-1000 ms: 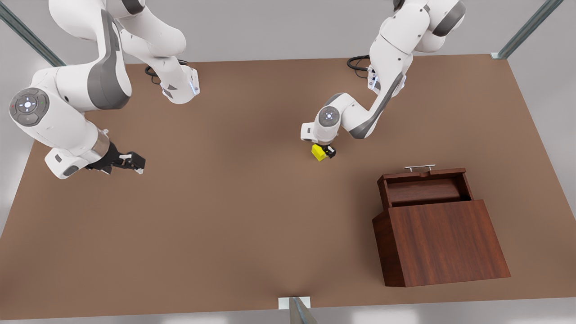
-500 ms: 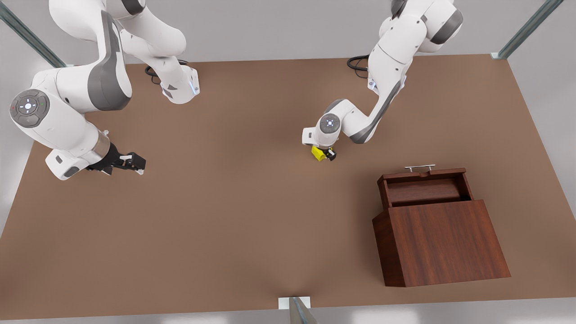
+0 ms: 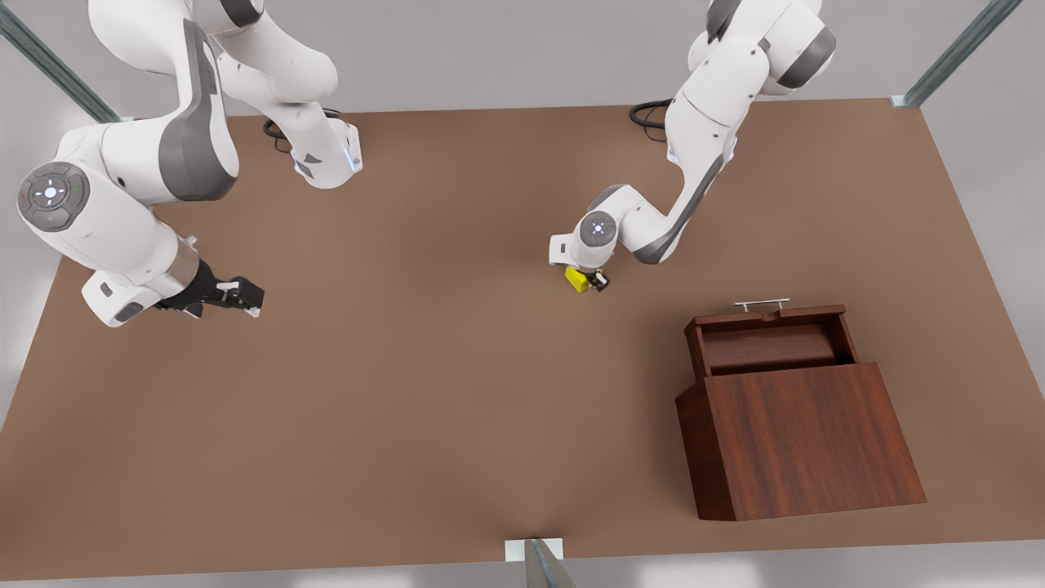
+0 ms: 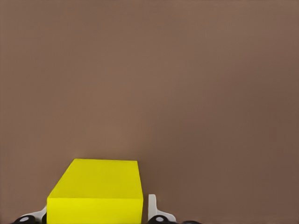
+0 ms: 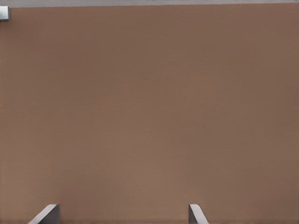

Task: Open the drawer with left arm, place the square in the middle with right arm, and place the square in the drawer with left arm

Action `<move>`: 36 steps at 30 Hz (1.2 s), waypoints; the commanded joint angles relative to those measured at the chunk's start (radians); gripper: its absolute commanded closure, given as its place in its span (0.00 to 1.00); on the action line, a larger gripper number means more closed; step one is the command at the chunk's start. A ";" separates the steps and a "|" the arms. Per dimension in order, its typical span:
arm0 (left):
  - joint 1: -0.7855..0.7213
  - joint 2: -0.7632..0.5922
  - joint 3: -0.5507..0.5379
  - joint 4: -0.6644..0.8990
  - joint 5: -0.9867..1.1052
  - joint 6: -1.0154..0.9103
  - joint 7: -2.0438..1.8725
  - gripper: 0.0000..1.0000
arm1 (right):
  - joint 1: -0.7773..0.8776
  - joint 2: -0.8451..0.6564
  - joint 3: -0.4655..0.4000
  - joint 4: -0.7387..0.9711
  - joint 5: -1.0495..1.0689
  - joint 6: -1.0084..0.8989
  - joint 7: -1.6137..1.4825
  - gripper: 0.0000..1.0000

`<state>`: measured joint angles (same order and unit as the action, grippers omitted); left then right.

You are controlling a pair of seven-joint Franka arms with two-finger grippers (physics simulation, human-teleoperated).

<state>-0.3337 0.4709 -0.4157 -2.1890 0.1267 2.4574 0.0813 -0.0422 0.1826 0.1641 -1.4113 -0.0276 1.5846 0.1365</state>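
Looks like the last step: putting the yellow block [image 3: 578,279] into the drawer [image 3: 767,343] with the left arm. Can tell from the drawer standing open already, with its silver handle [image 3: 761,304] sticking out at the 12 o'clock side of the wooden cabinet [image 3: 808,441]. Can tell also from the block sitting on the brown table [image 3: 408,392] near the middle.

Find the left gripper [image 3: 588,279] low down right at the block. In the left wrist view, see the block [image 4: 96,186] between the two fingers [image 4: 153,205], one on each side. Seems to be a thin gap beside one finger, so jaws likely a bit apart and not squeezing yet.

Find the right gripper [image 3: 245,298] far off at 9 o'clock from the block, waiting above bare table. In the right wrist view, see its fingers [image 5: 196,212] spread wide with nothing between them.

Next, need to squeeze the block tight, then lift it straight up. After that, carry it toward 4 o'clock, over to the drawer. Must go high enough to clear the drawer's front wall and handle. Then lower it inside the tray, away from the cabinet's edge, and let go.
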 commanded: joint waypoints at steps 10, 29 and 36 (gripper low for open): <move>-0.004 -0.008 0.017 0.006 0.014 -0.014 -0.003 0.25 | -0.001 0.000 0.000 0.000 0.000 0.000 0.002 0.00; -0.004 -0.012 0.038 0.012 0.013 -0.017 -0.022 0.32 | -0.001 0.000 0.000 -0.002 -0.002 -0.002 0.003 0.00; -0.004 -0.205 0.092 0.035 -0.002 -0.248 -0.074 0.31 | -0.002 0.000 0.000 -0.002 0.000 -0.002 0.005 0.00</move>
<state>-0.3391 0.2398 -0.3072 -2.1411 0.1416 2.1686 -0.0047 -0.0443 0.1826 0.1641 -1.4128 -0.0280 1.5831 0.1411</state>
